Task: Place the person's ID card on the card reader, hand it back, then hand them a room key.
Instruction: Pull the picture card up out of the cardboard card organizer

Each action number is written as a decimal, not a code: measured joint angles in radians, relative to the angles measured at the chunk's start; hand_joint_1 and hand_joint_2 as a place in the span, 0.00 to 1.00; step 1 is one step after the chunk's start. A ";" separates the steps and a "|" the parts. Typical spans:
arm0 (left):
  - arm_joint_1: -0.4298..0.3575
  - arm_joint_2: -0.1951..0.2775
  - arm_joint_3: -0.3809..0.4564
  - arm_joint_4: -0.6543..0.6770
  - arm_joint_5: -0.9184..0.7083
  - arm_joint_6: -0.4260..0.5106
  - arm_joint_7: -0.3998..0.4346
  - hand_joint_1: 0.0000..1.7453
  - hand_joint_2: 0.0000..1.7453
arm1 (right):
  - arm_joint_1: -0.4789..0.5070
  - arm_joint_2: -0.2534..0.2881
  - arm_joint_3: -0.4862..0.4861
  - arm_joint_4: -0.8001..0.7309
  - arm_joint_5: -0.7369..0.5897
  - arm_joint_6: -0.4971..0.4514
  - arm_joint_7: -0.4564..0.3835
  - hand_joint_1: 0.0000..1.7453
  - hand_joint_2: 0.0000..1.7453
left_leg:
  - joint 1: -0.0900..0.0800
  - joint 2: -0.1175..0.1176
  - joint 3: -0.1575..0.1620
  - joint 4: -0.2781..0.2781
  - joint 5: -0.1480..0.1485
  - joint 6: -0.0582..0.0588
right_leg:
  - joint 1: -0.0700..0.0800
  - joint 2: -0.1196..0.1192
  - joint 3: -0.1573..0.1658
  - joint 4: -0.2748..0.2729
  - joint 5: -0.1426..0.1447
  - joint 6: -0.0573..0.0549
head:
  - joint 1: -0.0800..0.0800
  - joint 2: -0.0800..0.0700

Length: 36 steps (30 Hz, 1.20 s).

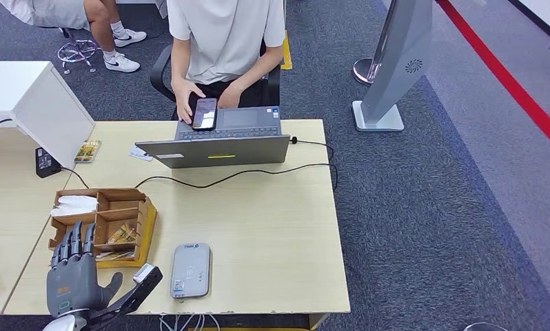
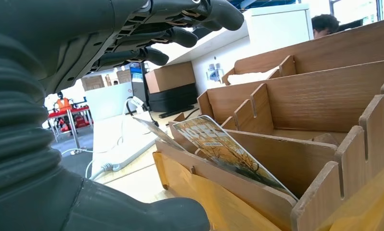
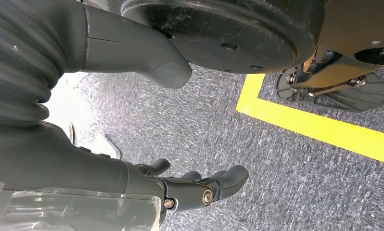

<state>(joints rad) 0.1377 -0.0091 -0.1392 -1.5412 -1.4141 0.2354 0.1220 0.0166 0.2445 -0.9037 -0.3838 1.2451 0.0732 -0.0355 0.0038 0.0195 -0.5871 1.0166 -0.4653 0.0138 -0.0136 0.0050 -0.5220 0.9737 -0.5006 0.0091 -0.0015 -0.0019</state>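
From my station I find the left hand (image 1: 71,279) raised over the near left corner of the tabletop (image 1: 279,241), fingers (image 1: 74,243) spread and straight, holding nothing. It stands just at the near edge of the wooden organizer (image 1: 145,227), with the grey card reader (image 1: 190,269) off to the right of both hand and box, touching neither as far as I can tell. The right hand (image 3: 199,190) hangs toward the carpeted floor (image 3: 300,192), fingers loosely extended and empty.

The card reader's top face carries no card. No ID card can be identified with certainty: a small pale card (image 1: 140,154) lies on the tabletop just left of the laptop (image 1: 217,148), but I cannot tell what it is. The person (image 1: 224,41) sits behind the laptop with a phone (image 1: 205,113) under one hand. In the left wrist view a printed room key card (image 2: 224,149) leans upright in a front slot of the organizer, close ahead of the left fingers.

Judgement: with the left hand poised at the organizer, the room key step appears to be in hand, though the reader steps cannot be confirmed as done. The next move calls for lowering the fingers into the slot, pinching the card's upper edge without snagging the wooden dividers, lifting it straight out, then extending it across the tabletop toward the person.
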 joint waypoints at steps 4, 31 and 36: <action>0.000 0.000 0.000 0.000 0.000 0.000 0.000 0.00 1.00 | 0.000 0.000 0.000 0.000 0.000 0.000 0.000 0.00 1.00 | 0.000 0.000 0.000 0.000 0.000 0.000 | 0.000 0.000 0.000 0.000 0.000 0.000 | 0.000 0.000; 0.001 -0.009 0.013 0.000 0.043 -0.042 -0.029 1.00 1.00 | 0.000 0.006 -0.005 -0.017 0.038 0.017 0.000 0.00 1.00 | 0.000 0.000 0.000 0.000 0.000 0.000 | 0.000 0.000 0.000 0.000 0.000 0.000 | 0.000 0.000; 0.000 -0.020 0.026 0.000 0.046 -0.051 -0.039 1.00 1.00 | 0.000 0.010 -0.017 -0.028 0.051 0.026 0.000 0.00 1.00 | 0.000 0.000 0.000 0.000 0.000 0.000 | 0.000 0.000 0.000 0.000 0.000 0.000 | 0.000 0.000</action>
<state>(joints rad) 0.1375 -0.0291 -0.1131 -1.5415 -1.3681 0.1842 0.0825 0.0171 0.2549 -0.9205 -0.4120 1.2966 0.0993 -0.0352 0.0038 0.0195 -0.5870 1.0166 -0.4653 0.0138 -0.0136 0.0050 -0.5219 0.9737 -0.5005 0.0091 -0.0016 -0.0019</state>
